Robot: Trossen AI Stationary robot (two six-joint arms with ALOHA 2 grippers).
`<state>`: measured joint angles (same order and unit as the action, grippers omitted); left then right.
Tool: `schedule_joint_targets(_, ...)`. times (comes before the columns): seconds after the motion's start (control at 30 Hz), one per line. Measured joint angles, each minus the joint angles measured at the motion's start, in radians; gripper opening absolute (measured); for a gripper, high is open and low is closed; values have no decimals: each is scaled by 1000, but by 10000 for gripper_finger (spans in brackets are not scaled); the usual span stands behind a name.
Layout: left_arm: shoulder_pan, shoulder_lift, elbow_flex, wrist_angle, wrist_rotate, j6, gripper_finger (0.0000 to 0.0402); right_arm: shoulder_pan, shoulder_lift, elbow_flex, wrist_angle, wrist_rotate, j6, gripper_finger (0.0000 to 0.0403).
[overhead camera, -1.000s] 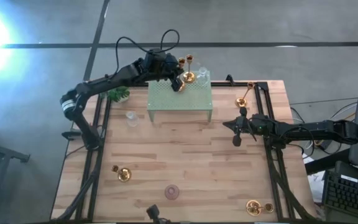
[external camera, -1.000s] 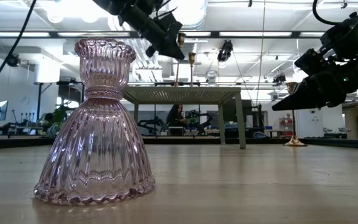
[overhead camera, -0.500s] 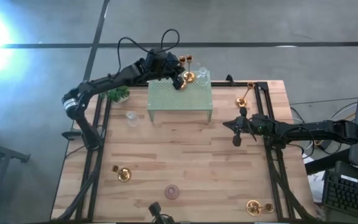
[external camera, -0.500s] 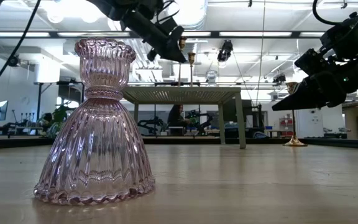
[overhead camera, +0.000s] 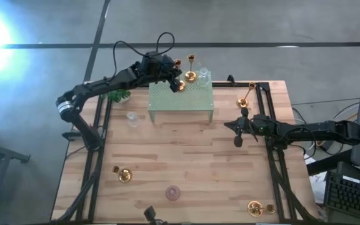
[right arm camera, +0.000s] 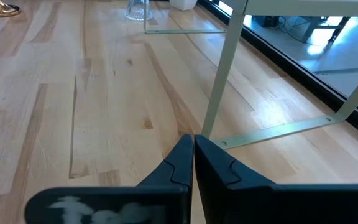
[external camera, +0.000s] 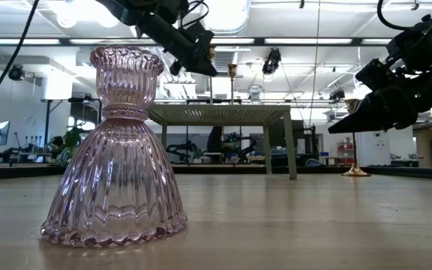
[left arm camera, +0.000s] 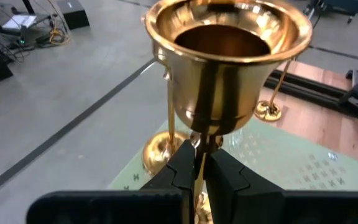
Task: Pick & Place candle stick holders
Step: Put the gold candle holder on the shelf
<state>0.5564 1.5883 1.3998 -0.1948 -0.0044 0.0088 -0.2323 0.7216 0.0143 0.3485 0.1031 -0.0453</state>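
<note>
Gripping a gold candle stick holder (left arm camera: pixel 225 62) by its stem above the green stand (overhead camera: pixel 180 99), the left hand (left arm camera: pixel 197 163) next needed a steady lowering to place it.

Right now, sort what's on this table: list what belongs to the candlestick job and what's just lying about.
Job:
- gold candlestick pinched in the left claw
- gold candlestick on the green stand
- upright gold one by the right edge
- gold one at front left
- gold one at front right

Lying about:
- green plant
- pink glass holder
- clear glass piece
</note>
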Motion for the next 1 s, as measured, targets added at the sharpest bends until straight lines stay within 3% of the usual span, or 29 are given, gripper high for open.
schedule_joint_targets(1.0, 6, 11, -23, 76, -5, 70, 21, 0, 0, 0, 0, 0, 0, 8)
